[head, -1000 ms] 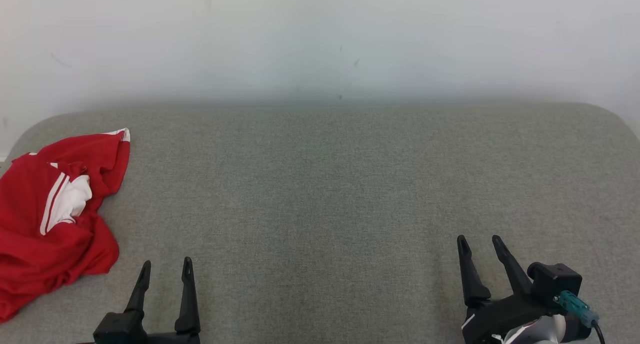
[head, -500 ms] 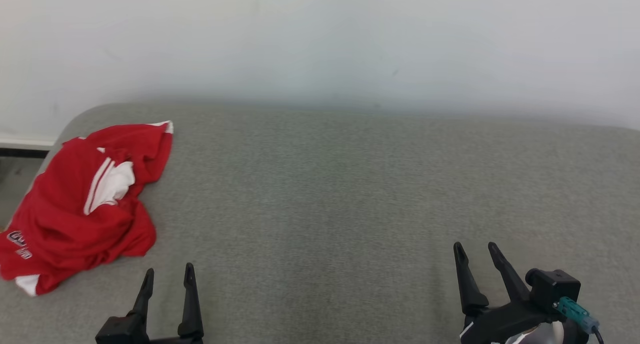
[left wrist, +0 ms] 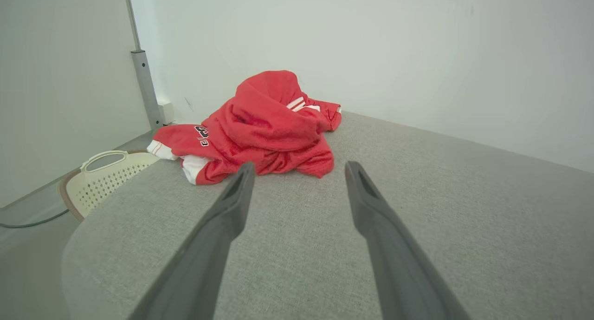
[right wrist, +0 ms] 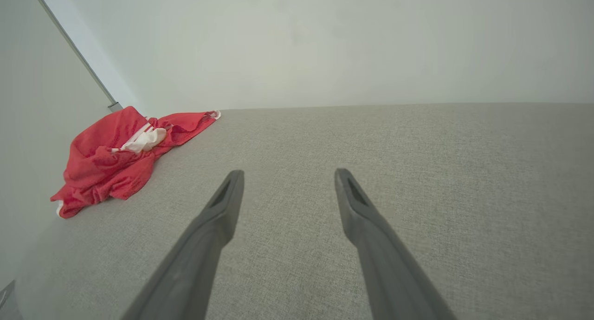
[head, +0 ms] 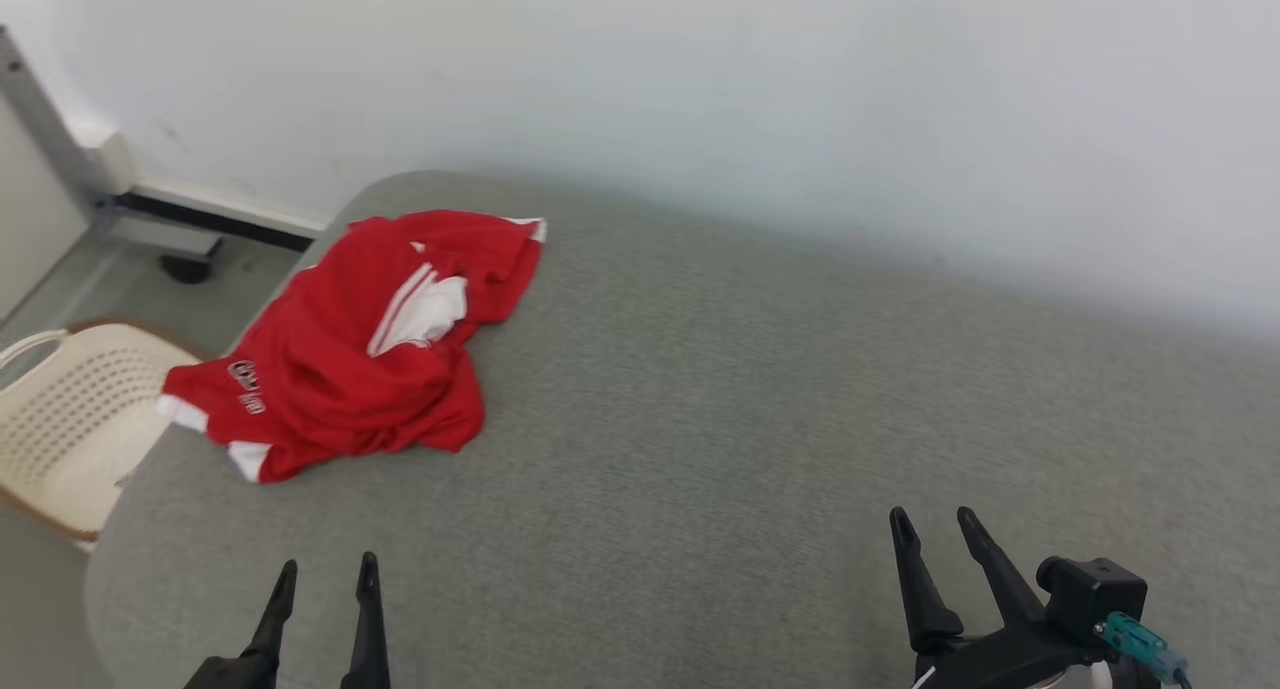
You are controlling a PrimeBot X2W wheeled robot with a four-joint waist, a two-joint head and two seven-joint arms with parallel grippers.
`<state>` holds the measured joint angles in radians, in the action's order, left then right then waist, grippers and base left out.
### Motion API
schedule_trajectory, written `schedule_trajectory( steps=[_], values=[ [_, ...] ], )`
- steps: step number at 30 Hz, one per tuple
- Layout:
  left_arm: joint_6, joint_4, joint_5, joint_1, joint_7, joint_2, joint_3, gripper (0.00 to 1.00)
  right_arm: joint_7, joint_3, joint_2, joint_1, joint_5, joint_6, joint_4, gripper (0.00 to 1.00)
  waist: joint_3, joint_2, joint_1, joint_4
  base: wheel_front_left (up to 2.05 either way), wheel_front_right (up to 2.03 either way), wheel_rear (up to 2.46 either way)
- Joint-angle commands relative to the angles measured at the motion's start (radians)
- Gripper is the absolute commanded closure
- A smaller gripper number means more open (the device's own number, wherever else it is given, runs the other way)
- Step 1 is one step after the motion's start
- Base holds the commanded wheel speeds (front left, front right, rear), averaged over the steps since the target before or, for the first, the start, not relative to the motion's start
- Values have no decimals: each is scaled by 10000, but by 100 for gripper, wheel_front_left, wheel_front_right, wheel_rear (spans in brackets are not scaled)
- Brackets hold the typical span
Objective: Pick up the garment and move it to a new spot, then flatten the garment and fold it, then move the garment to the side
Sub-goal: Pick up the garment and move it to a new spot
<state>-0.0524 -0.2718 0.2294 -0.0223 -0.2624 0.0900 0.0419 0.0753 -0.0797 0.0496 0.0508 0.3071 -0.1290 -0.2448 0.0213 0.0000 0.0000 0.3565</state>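
Head view: garment (head: 350, 369) near cushion (head: 700, 449) edge

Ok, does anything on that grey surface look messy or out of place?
Yes: the red garment lies crumpled in a bunched heap at the far left corner of the grey surface, its white-trimmed hem right at the left edge. Nothing looks spilled or damaged.
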Motion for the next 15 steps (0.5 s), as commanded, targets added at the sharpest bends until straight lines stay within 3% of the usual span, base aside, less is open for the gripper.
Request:
schedule_trajectory(
  steps=[1,5,15],
  values=[
    [62,74,22,108,-2,65,-30,0,28,-34,12,-119,56,-33,-10,0,221,0,0,975,0,0,0],
    [174,194,14,265,26,143,-90,0,56,-120,12,-110,117,-33,-39,0,273,0,0,1395,0,0,0],
    [460,613,196,506,16,201,-319,0,-16,-485,17,293,180,-33,-164,0,101,0,0,1543,0,0,0]
  ],
)
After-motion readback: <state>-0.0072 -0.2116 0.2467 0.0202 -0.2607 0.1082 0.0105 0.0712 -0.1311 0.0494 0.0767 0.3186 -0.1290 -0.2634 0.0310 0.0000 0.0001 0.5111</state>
